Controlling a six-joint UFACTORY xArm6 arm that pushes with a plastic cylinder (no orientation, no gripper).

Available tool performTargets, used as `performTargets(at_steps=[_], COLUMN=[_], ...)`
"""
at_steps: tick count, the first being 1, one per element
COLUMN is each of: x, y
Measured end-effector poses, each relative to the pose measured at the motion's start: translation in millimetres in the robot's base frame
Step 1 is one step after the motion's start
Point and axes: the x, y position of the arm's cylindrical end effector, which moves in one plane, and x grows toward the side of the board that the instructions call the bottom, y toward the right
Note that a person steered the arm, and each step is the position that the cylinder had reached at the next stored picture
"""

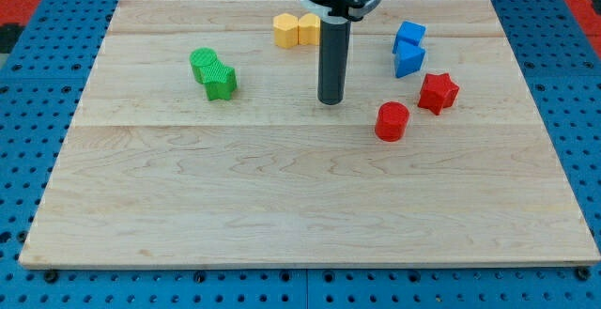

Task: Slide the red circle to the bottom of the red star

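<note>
The red circle (392, 121) lies on the wooden board at the view's right of centre. The red star (438, 93) sits just up and to the right of it, a small gap between them. My tip (330, 100) rests on the board to the left of the red circle and slightly higher in the view, about a block's width away from it. The rod rises straight up to the arm at the view's top.
Two blue blocks (408, 49) stand stacked in view above the red star. Two yellow blocks (297, 30) sit side by side at the top centre, behind the rod. Two green blocks (213, 72) lie at the left. The board (282, 206) lies on a blue pegboard.
</note>
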Motion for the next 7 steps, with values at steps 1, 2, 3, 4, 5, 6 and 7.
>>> performTargets(at_steps=[1,2,3,4,5,6,7], x=[24.8,26.8,28.9,46.9,46.9,46.9,46.9], y=[0.0,0.0,0.0,0.0,0.0,6.0,34.1])
